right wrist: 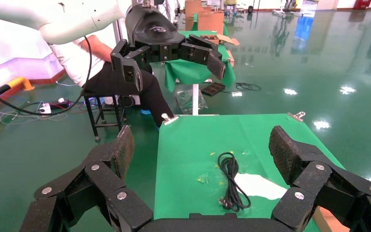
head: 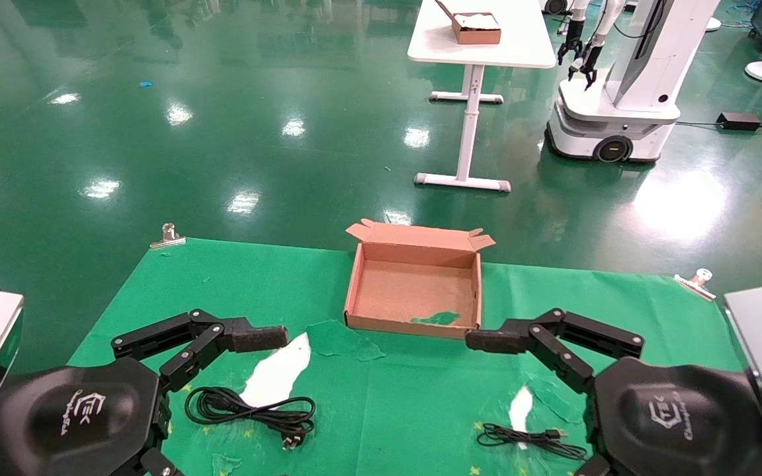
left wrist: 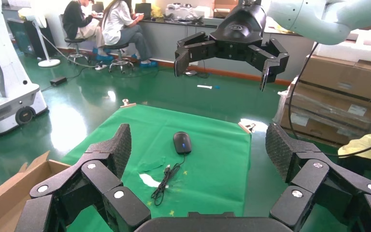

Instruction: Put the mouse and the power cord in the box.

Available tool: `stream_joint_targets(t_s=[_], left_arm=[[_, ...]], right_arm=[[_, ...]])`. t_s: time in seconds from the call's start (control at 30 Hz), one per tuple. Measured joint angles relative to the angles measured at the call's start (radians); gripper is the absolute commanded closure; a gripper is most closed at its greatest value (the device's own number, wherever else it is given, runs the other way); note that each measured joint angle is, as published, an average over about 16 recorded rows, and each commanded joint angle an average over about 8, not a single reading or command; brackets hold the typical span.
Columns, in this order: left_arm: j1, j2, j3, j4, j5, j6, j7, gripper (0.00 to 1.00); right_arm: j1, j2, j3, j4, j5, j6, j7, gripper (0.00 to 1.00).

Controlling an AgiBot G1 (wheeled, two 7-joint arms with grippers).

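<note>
The box (head: 414, 284) stands open and empty at the table's far middle, a green patch on its floor. The power cord (head: 249, 410) lies coiled near the front left, below my left gripper (left wrist: 198, 142), which hangs open above the cloth. The right wrist view shows that cord (right wrist: 232, 181) with its plug toward the camera. The mouse (left wrist: 182, 142) rests at the front right with its thin cable (left wrist: 166, 181) bundled beside it. In the head view only that cable (head: 533, 439) shows; the mouse is hidden behind my right gripper (right wrist: 200, 145), open and empty.
Metal clips (head: 168, 235) (head: 695, 277) pin the green cloth at the far corners. Torn white patches (head: 278, 373) (head: 521, 406) show in the cloth. Beyond the table lie green floor, a white table with a smaller box (head: 477, 28) and another robot (head: 619, 99).
</note>
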Motion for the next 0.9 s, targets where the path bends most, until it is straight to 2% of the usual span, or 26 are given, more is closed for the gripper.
stream_joint_targets(t_s=[0.33, 0.53, 0.7, 0.9], left_arm=[[0.001, -0.001, 0.001, 0.0, 0.002, 0.0, -0.001, 0.0], [-0.007, -0.005, 0.024, 0.005, 0.045, -0.001, -0.021, 0.0], [-0.053, 0.005, 0.079, 0.021, 0.16, 0.001, -0.056, 0.0], [-0.155, 0.054, 0.173, 0.08, 0.369, 0.003, -0.092, 0.0]], right_arm=[[0.0, 0.001, 0.0, 0.001, -0.001, 0.0, -0.001, 0.0], [0.0, 0.011, -0.007, 0.011, -0.044, 0.004, -0.024, 0.0], [0.003, 0.021, -0.029, 0.027, -0.14, 0.022, -0.058, 0.0], [0.013, 0.022, -0.074, 0.044, -0.311, 0.07, -0.095, 0.0]])
